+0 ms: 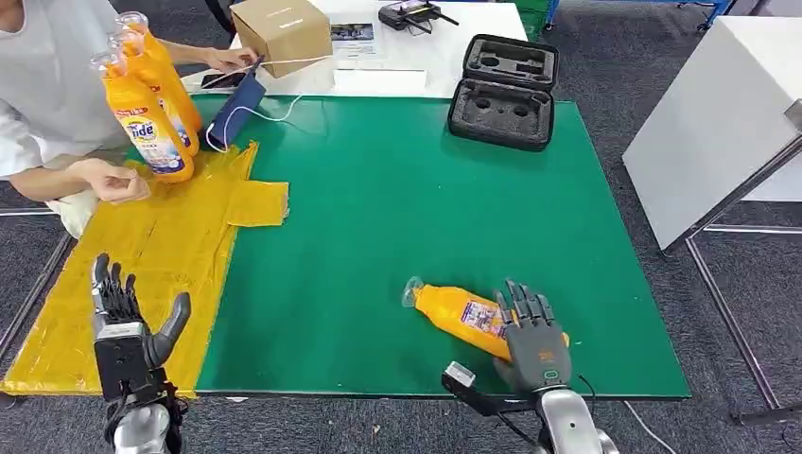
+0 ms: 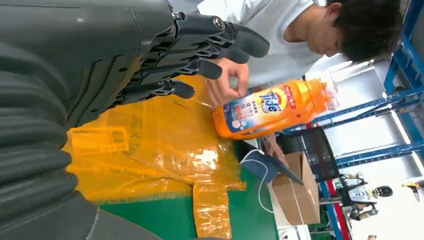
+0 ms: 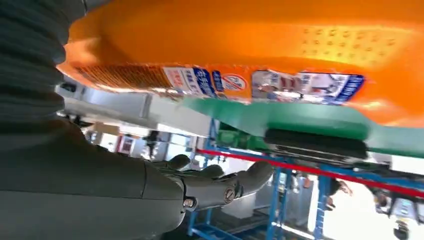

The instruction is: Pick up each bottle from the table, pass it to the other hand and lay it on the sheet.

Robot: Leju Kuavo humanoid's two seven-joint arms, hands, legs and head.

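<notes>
1. The right hand (image 1: 535, 348) lies over the base end of an orange bottle (image 1: 459, 315) that rests on its side on the green table (image 1: 378, 218) near the front edge. Its fingers (image 1: 526, 305) are stretched out nearly straight and apart across the top of the bottle; in the right wrist view the thumb and fingers reach out beside the orange body without wrapping it, so it covers the bottle rather than grips it.
2. The bottle's clear cap points to the robot's left, toward the yellow sheet (image 1: 142, 274).
3. The left hand (image 1: 128, 331) is raised upright over the near part of the sheet, palm side turned inward, fingers (image 1: 112, 288) pointing up and spread, thumb out to the side. It holds nothing.
4. At the far left corner orange bottles (image 1: 151, 99) stand upright beside a person, their bases near the sheet's far end; one hand is beside the nearest bottle's base.
5. Behind the green surface stands a cardboard box (image 1: 282, 30); an open black case (image 1: 504, 90) lies across the surface's far edge.
</notes>
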